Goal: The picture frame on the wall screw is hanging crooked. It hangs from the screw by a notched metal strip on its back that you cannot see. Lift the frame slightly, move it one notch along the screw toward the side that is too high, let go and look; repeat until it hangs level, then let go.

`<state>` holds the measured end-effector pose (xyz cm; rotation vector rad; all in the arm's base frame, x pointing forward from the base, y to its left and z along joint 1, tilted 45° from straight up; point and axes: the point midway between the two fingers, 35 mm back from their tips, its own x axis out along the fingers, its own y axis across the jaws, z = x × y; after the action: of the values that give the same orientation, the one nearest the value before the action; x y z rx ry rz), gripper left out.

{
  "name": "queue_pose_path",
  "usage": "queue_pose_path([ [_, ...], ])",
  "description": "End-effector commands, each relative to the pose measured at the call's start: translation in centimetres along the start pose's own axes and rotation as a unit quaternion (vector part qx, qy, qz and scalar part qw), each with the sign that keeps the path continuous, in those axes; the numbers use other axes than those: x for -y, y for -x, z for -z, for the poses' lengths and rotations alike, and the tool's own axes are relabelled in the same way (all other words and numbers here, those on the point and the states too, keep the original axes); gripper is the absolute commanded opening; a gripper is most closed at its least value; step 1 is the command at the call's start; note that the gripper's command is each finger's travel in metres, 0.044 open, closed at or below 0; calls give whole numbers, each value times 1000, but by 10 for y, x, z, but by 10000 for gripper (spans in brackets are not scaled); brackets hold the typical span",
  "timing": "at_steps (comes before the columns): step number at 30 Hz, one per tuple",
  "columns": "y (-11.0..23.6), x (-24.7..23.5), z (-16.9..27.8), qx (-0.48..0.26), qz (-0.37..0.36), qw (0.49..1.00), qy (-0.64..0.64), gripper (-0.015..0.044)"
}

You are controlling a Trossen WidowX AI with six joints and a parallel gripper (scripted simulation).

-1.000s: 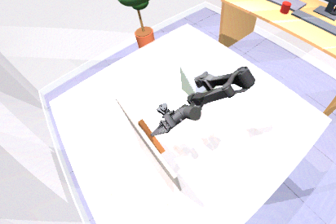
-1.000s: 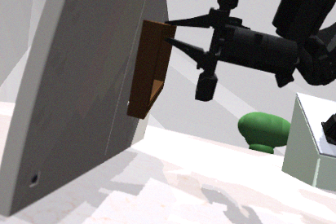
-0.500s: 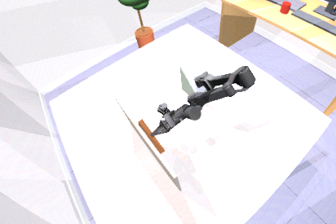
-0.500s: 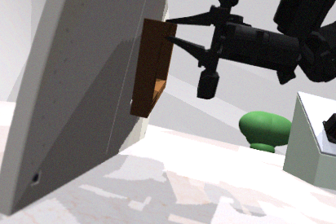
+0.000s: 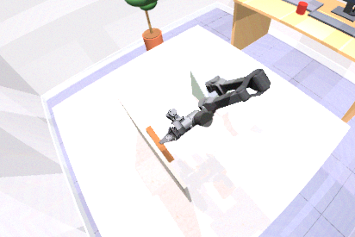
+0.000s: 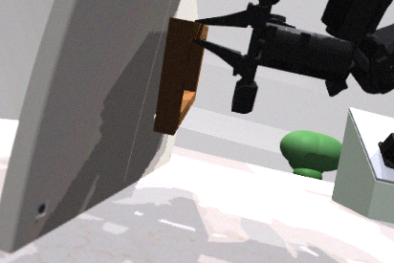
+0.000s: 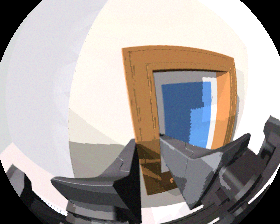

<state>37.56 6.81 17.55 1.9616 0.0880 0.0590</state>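
wooden picture frame (image 6: 178, 76) in claw (image 6: 196, 31), apparently unlabelled

The picture frame (image 6: 176, 76) hides its wall screw and notched strip.

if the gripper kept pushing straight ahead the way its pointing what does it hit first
The gripper is already shut on the picture frame, so the frame's edge is in the way first; right behind it stands the wall panel. How far behind is unclear.
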Motion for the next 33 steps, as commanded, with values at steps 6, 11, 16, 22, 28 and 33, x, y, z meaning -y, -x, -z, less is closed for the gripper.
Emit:
queue_pose_path([
  [6, 0, -2, 1, -1, -4, 1000, 2, 0],
  [11, 0, -1, 1, -1, -4, 1000, 2, 0],
  [16, 0, -2, 0, -1, -4, 1000, 2, 0],
  [22, 0, -2, 0, -1, -4, 1000, 2, 0],
  [28, 0, -2, -1, -1, -4, 1000, 2, 0],
  [33, 0, -1, -2, -1, -4, 1000, 2, 0],
])
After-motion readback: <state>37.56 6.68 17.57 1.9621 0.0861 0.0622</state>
